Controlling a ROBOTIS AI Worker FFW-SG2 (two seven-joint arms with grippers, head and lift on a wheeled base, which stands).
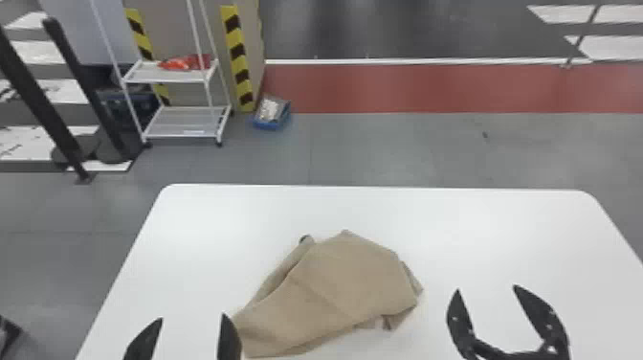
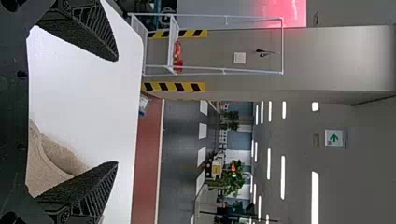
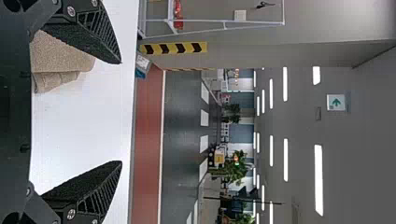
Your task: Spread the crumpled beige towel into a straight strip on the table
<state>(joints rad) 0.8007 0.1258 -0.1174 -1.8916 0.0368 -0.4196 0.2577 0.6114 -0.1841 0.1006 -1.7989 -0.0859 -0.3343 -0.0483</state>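
Observation:
The beige towel (image 1: pixel 335 287) lies crumpled on the white table (image 1: pixel 215 220), its bulk in the middle and one end stretching toward the near left. My left gripper (image 1: pixel 191 320) stands open at the near left, its right finger beside the towel's near end. To the right of the towel my right gripper (image 1: pixel 485 289) is open, nothing between its fingers. In the left wrist view the left gripper (image 2: pixel 116 112) has its fingers wide apart, with the towel (image 2: pixel 51 168) beyond one of them. The right gripper (image 3: pixel 121 112) is likewise spread, the towel (image 3: pixel 58 60) partly behind one finger.
Past the table's far edge, a white wheeled rack (image 1: pixel 186 122) holds a red item (image 1: pixel 186 62) on its upper shelf. A blue bin (image 1: pixel 272 112) sits on the floor beside a striped post (image 1: pixel 238 57). Black upright bars (image 1: pixel 86 86) stand at the far left.

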